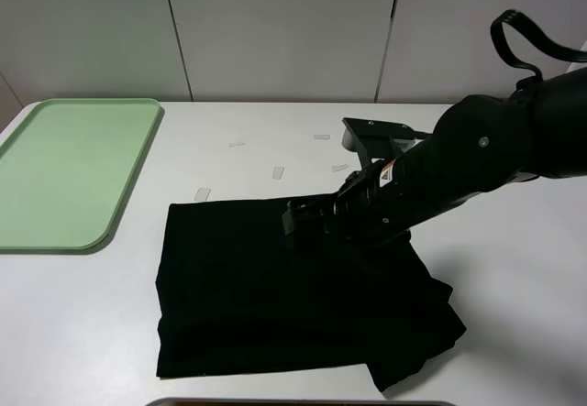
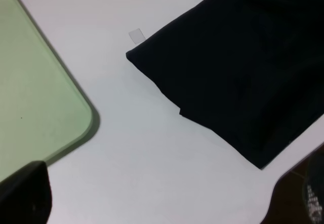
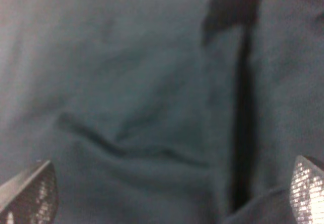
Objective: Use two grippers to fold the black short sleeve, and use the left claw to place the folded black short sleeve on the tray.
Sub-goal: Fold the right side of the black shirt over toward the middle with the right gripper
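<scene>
The black short sleeve [image 1: 275, 305] lies partly folded on the white table, with a folded layer at its right end. My right arm reaches across it, and the right gripper [image 1: 307, 215] hovers low over the shirt's upper middle. The right wrist view shows its fingertips [image 3: 30, 193] wide apart with only black cloth [image 3: 126, 82] between them, so it is open. The left gripper [image 2: 169, 198] is open and empty above the table, between the green tray [image 2: 30, 107] and the shirt's left edge [image 2: 243, 67]. The tray [image 1: 73, 168] is empty at the far left.
Small clear tape strips [image 1: 202, 193] lie on the table behind the shirt, one near the shirt's corner [image 2: 135, 35]. White wall panels stand behind the table. A dark edge [image 1: 303, 403] shows at the table's front.
</scene>
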{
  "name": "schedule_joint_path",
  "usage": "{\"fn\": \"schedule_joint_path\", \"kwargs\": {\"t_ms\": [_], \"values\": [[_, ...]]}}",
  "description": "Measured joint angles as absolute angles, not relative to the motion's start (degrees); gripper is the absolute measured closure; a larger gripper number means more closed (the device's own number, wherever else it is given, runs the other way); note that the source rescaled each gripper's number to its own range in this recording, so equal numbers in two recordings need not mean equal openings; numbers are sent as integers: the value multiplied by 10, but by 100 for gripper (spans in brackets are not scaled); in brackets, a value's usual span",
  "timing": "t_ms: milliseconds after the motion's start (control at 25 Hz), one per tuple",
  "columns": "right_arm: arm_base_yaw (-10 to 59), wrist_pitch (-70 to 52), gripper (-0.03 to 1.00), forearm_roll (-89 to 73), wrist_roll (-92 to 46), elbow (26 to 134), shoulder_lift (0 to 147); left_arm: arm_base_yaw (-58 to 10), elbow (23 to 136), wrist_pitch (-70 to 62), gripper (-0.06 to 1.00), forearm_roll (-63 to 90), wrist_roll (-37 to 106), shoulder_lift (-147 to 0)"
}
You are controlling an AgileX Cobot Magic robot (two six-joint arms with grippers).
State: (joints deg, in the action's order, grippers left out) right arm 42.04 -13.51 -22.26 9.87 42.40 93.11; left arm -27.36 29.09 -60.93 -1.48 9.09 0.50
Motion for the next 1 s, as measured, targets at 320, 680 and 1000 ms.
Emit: {"fn": "schedule_joint_path", "kwargs": {"t_ms": [320,680,1000], "values": [[371,-156,-3,-89,111,425,960,-274,291,-609,-5,-15,91,5],[372,-155,-3,-74,112,425,1029,-274,291,-609,-5,-15,91,5],[372,-151,17,-71,112,426,1034,-274,291,-609,-5,-15,91,5]]}}
